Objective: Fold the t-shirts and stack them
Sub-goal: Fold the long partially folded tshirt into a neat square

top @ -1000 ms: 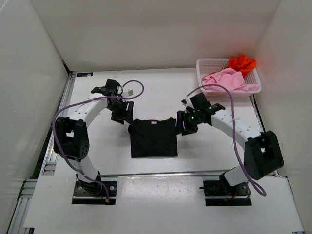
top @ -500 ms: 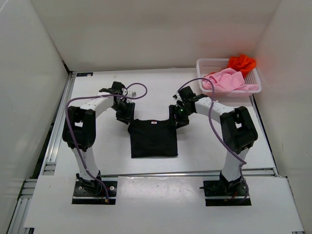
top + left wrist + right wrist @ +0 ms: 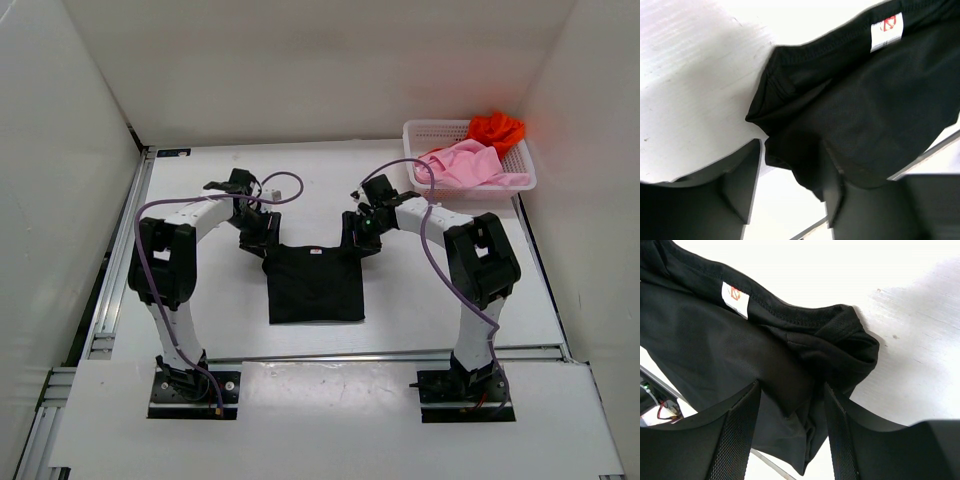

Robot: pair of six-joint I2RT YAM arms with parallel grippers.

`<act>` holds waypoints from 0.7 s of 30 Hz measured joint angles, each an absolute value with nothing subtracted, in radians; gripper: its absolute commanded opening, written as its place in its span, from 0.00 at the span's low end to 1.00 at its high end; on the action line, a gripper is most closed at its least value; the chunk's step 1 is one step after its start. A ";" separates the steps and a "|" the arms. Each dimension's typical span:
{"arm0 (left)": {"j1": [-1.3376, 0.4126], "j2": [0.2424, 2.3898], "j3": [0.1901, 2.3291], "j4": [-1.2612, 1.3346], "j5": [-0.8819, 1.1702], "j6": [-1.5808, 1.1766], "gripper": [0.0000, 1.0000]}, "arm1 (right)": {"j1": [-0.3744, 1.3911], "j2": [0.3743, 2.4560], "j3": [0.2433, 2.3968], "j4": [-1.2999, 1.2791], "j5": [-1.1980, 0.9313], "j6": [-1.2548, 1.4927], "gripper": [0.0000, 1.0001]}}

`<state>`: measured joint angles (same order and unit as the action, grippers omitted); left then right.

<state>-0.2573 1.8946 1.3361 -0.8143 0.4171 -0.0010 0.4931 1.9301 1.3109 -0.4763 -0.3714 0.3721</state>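
A black t-shirt (image 3: 315, 285), partly folded, lies mid-tabletop. The left tool (image 3: 258, 236) and right tool (image 3: 360, 234) each straddle a far corner, jaws half-wide, cloth between them but seemingly not pinched. The pink t-shirt (image 3: 462, 160) and orange-red t-shirt (image 3: 497, 128) lie in the basket (image 3: 480, 184). Next, both tools likely need to close on the corners together, then fold towards the near hem.
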 measured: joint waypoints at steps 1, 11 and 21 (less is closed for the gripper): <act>-0.257 1.895 1.336 -0.820 0.420 -0.004 0.66 | 0.493 1.931 1.311 -0.474 -0.373 0.374 0.58; -0.265 1.842 1.298 -0.837 0.430 -0.006 0.61 | 0.493 1.931 1.311 -0.467 -0.389 0.387 0.52; -0.268 1.933 1.304 -0.838 0.435 -0.008 0.14 | 0.493 1.931 1.311 -0.467 -0.401 0.406 0.17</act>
